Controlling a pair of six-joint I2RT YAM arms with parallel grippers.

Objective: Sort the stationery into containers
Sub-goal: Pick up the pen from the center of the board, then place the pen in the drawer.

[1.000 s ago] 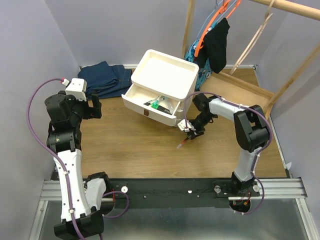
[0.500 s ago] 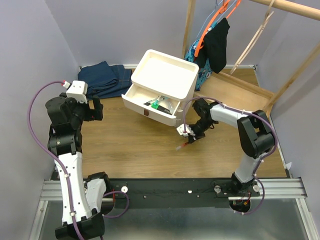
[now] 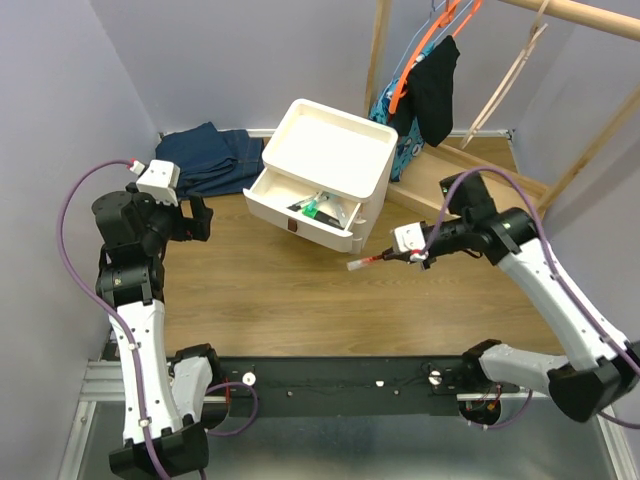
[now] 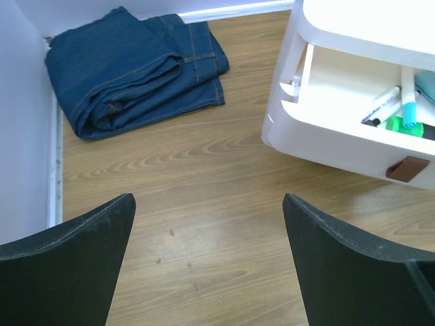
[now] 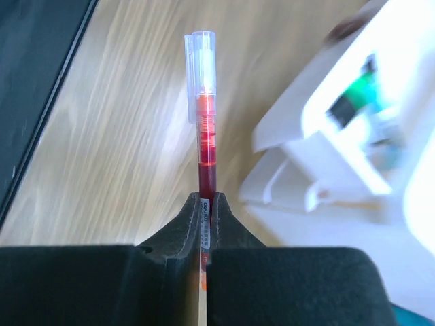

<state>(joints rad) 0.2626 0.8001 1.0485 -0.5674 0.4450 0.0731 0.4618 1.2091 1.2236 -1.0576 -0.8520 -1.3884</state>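
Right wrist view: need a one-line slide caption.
Right gripper pinches a red pen with a clear cap, held above the wooden table beside the open white drawer of markers.

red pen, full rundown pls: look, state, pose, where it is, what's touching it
The red pen is slim, with a translucent red barrel and a clear clipped cap. The right gripper is shut on its rear end, and the capped end sticks out beyond the fingers. In the top view it is lifted off the table, roughly level, pointing left past the front of the open drawer. Only the fingers touch it.
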